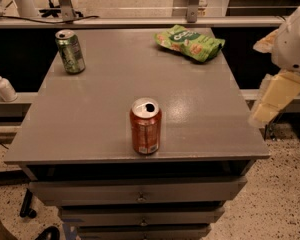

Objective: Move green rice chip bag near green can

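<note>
The green rice chip bag [191, 42] lies flat at the far right of the grey table [100, 114], crinkled, with white lettering. The green can [70, 51] stands upright at the far left corner of the table, well apart from the bag. My gripper [264, 113] hangs off the table's right edge, beside the middle of that edge, below the white arm [295, 39]. It is away from the bag and holds nothing that I can see.
An orange-red soda can [145, 126] with an open top stands near the table's front edge, in the middle. Drawers [140, 196] sit under the tabletop. A white pump bottle [3, 85] stands on a ledge to the left. A rail runs behind the table.
</note>
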Robot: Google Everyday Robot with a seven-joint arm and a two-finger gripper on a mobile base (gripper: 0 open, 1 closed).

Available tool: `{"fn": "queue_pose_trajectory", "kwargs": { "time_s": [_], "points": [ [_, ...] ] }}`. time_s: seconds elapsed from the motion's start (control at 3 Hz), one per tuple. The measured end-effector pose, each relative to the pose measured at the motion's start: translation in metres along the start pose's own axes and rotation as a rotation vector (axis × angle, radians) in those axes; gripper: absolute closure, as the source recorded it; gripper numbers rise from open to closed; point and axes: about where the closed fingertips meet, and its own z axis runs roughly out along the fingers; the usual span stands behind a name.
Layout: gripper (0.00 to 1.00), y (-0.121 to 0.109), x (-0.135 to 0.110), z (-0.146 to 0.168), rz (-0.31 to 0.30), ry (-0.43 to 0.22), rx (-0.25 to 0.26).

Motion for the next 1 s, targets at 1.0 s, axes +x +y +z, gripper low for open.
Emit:
{"fn": "queue_pose_trajectory", "kwargs": {
  "time_s": [1.0],
  "points": [
    [0.0, -0.148, -0.029, 0.082, 0.05, -0.202, 0.229]
  ]
}}
